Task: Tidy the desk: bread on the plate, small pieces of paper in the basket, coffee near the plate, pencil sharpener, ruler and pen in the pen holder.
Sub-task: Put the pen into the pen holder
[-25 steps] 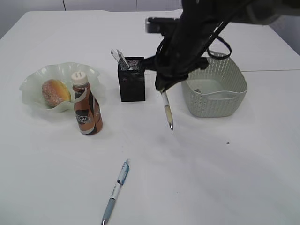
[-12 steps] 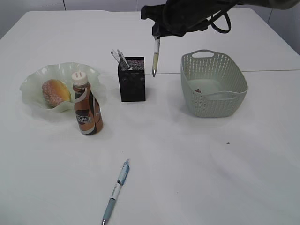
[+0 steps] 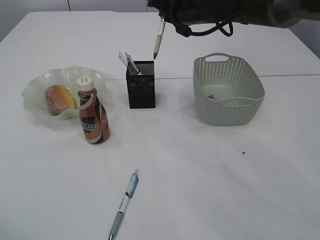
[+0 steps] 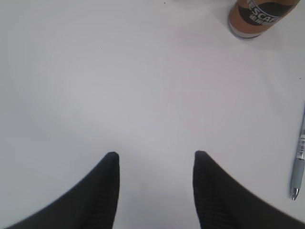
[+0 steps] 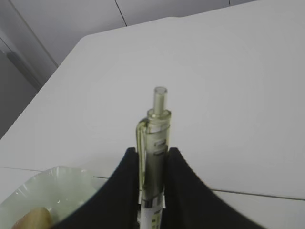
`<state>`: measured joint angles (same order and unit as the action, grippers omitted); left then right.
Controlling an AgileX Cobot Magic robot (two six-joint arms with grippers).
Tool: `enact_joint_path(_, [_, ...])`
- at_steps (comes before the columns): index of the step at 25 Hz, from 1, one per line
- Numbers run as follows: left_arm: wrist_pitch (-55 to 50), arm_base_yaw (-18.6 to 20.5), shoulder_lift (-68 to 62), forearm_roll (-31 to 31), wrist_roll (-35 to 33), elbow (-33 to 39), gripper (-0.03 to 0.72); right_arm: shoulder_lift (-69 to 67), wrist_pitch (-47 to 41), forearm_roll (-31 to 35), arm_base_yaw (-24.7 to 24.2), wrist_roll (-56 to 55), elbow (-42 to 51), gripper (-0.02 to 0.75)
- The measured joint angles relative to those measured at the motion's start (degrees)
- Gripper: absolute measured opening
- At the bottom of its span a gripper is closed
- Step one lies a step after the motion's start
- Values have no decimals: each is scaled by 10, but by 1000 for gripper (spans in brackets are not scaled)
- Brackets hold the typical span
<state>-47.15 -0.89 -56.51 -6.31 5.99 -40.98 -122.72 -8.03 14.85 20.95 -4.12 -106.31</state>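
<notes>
My right gripper (image 3: 164, 17) (image 5: 152, 151) is shut on a pale pen (image 3: 158, 42) (image 5: 155, 138). The pen hangs tip down just above and right of the black mesh pen holder (image 3: 141, 85). A clear ruler (image 3: 123, 59) and another pen stick out of that holder. The bread (image 3: 59, 98) lies on the green plate (image 3: 37, 85), and the coffee (image 3: 93, 112) stands just in front of it. A blue pen (image 3: 125, 202) (image 4: 299, 162) lies on the desk. My left gripper (image 4: 156, 154) is open over bare tabletop. The pencil sharpener is out of view.
The grey-green basket (image 3: 227, 90) stands to the right of the holder with small pieces of paper (image 3: 211, 96) inside. The right arm spans the top of the exterior view. A seam line (image 3: 290, 75) crosses the desk behind the basket.
My right gripper has carried the pale pen up from low between holder and basket, then leftward to above the holder. The left gripper has stayed as it was.
</notes>
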Motion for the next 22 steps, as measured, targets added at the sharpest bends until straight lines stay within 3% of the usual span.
enact_joint_path(22, [3,0,0,-10,0,0,370,-82,133,11,0,-38,0,93])
